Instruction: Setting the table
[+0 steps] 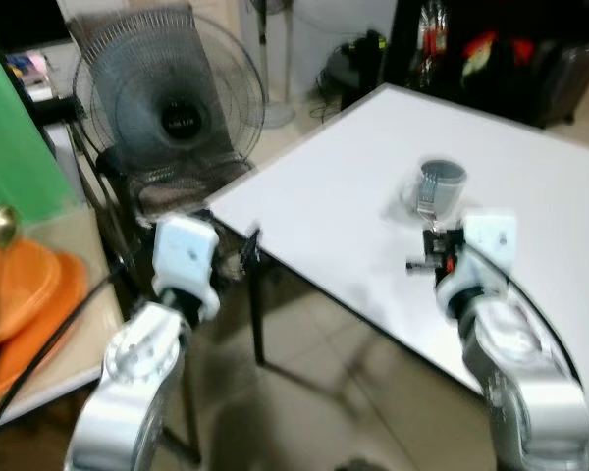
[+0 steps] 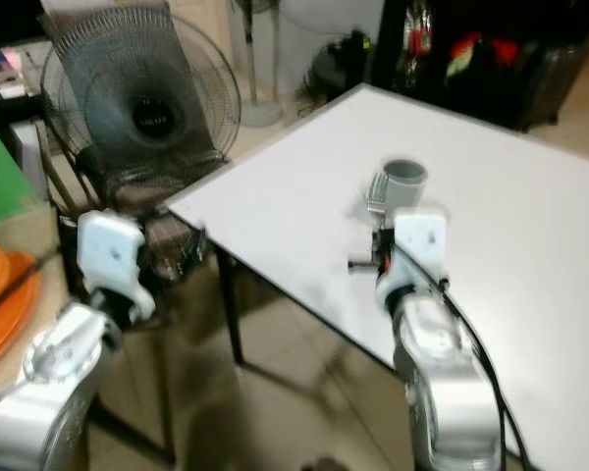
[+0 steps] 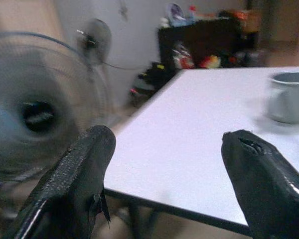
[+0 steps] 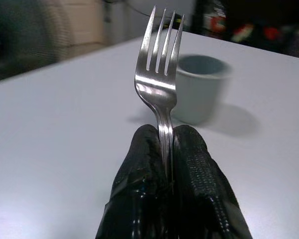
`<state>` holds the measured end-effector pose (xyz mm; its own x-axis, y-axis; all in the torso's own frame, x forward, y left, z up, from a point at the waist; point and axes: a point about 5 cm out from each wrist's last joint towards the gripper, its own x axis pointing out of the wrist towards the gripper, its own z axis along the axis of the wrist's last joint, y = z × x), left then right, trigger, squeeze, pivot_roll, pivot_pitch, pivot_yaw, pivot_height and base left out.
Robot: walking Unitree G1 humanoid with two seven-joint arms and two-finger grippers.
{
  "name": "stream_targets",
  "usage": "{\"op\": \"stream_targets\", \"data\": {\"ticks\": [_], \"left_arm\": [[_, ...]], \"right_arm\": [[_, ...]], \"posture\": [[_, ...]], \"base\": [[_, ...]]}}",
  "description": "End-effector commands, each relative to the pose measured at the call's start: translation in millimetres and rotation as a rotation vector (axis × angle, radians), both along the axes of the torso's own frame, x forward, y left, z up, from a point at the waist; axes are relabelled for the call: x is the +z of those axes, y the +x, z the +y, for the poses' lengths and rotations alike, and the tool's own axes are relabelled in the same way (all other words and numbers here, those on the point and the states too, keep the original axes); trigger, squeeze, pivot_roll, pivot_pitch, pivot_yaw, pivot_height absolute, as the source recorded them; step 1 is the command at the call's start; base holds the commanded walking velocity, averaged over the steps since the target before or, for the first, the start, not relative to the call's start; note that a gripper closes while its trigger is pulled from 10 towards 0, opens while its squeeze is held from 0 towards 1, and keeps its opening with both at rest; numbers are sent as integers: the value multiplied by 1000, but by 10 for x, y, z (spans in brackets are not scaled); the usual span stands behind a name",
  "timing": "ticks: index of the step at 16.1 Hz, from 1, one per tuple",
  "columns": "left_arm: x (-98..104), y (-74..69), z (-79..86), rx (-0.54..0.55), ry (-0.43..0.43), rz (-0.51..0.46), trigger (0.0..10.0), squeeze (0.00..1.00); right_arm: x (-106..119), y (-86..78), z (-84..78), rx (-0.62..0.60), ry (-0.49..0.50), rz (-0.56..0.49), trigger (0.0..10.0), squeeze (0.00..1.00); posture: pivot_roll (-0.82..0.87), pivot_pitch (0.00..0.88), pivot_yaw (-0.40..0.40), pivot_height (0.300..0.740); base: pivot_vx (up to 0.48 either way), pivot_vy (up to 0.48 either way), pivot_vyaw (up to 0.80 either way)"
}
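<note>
The right gripper point(image 4: 169, 149) clenches its jaws on a shiny silver metal fork point(image 4: 159, 74), tines up, above the white tabletop point(image 1: 324, 196); a grey ceramic cup point(image 4: 199, 87) stands at one o'clock, partly hidden. The left gripper point(image 3: 164, 164) gapes wide, released.

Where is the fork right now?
The fork is clamped in the right gripper, tines up, held above the white table just short of the grey cup.

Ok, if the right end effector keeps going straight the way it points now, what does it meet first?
Probably the grey cup. The right end effector is shut on a fork whose tines point up, and the cup is ahead across the white table. The gap between them is hard to judge.
</note>
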<state>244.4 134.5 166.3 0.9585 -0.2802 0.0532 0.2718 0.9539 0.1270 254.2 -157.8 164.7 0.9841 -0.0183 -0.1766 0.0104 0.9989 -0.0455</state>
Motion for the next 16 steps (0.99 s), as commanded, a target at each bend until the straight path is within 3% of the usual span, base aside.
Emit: {"op": "stream_targets", "data": {"ticks": [1, 13, 16], "left_arm": [[5, 15, 44, 24, -5, 3, 10000, 0], [3, 122, -4, 27, -14, 4, 10000, 0], [23, 135, 22, 22, -12, 2, 10000, 0]], "right_arm": [[26, 7, -10, -23, -8, -6, 10000, 0], [-2, 62, -60, -28, -26, 44, 10000, 0], [-32, 53, -32, -24, -15, 57, 10000, 0]], "posture": [[-122, 0, 37, 740], [-148, 0, 10, 740], [-140, 0, 15, 740]], "base": [[0, 0, -800], [0, 0, -774], [0, 279, -763]]}}
